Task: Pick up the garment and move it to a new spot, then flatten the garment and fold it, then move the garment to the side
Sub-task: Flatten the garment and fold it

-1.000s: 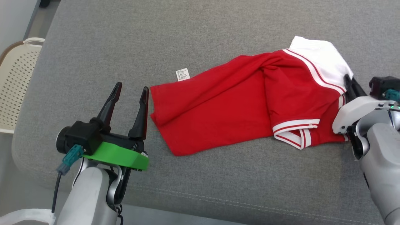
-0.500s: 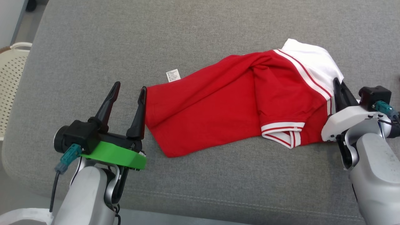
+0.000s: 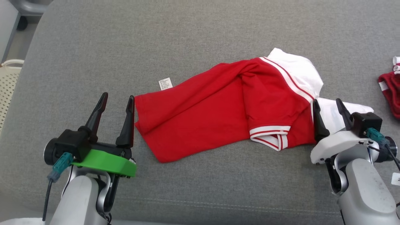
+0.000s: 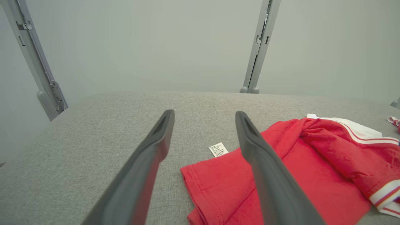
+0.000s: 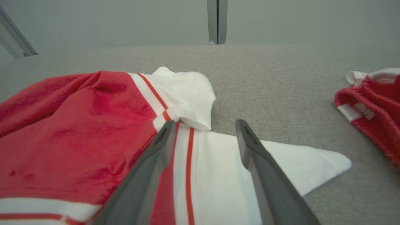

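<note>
**Garment lying crumpled on cushion; both grippers open, nothing held**

1. Position. The garment [image 3: 218,103], a red shirt with white panels and striped trim, lies slantwise across the middle of the grey cushion [image 3: 187,34]. It is creased and partly doubled over itself. One sleeve cuff [image 3: 270,132] is turned up on top of the body.

2. Grippers. The left gripper [image 3: 118,95] is held with its jaws spread, just beside the red hem corner, and nothing is gripped. The right gripper [image 3: 327,101] is also spread, with the white flap [image 5: 281,162] lying flat beneath and between its 2 fingers. No cloth is pinched.

3. Handling, as judged. The fabric is taken to be light, soft and limp. It is expected to sag and bunch when lifted at 1 point, and to drag on the rough cushion weave. Hold is best taken at 2 well-separated edges, namely the hem corner by the left gripper and the shoulder or collar end by the right, so that the cloth can be drawn taut.

4. Views compared. The whole outline is given by the head view, along with a second red garment [image 3: 390,90] well apart at the right. The stitched, folded-under hem [image 4: 200,190] and the care label [image 4: 218,149] beyond it are shown closely by the left wrist view. The red stripes running between the right fingers are made plain by the right wrist view.
</note>
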Tool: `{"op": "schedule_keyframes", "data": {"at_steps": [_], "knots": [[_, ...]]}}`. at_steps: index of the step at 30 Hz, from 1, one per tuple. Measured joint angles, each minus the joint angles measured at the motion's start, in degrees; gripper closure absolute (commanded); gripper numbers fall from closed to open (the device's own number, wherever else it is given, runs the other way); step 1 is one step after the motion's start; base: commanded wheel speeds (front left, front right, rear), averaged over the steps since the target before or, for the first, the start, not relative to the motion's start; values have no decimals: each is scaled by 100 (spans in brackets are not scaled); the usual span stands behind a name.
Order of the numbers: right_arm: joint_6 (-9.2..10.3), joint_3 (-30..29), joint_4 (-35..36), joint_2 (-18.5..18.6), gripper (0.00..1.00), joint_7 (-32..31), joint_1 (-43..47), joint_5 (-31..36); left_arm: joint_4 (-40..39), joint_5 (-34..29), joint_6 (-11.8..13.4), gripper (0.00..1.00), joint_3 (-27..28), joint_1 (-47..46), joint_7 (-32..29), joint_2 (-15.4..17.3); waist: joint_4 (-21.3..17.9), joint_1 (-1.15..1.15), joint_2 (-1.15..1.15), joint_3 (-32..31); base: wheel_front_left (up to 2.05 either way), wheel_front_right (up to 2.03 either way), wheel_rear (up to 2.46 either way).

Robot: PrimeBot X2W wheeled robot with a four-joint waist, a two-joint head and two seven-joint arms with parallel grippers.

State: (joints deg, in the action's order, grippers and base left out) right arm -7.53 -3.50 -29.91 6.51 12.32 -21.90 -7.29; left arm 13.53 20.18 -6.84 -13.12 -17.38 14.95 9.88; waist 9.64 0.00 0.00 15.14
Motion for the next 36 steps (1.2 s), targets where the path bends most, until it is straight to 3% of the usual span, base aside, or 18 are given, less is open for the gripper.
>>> {"op": "schedule_keyframes", "data": {"at_steps": [9, 21, 36], "knots": [[0, 38, 1128, -222, 0, 32, 758, 44, -94, -8, 339, 0, 269, 466, -26, 183, -343, 0, 0, -388, 0, 0, 0], [0, 328, 2620, -354, 0, -227, 1984, -60, -928, 26, 989, 0, 620, 1683, -279, 388, -688, 0, 0, -1121, 0, 0, 0], [1, 280, 3494, -360, 0, -545, 2865, -366, -1304, 182, 1169, 0, 751, 2327, -388, 427, -780, 0, 0, -1596, 0, 0, 0]]}}
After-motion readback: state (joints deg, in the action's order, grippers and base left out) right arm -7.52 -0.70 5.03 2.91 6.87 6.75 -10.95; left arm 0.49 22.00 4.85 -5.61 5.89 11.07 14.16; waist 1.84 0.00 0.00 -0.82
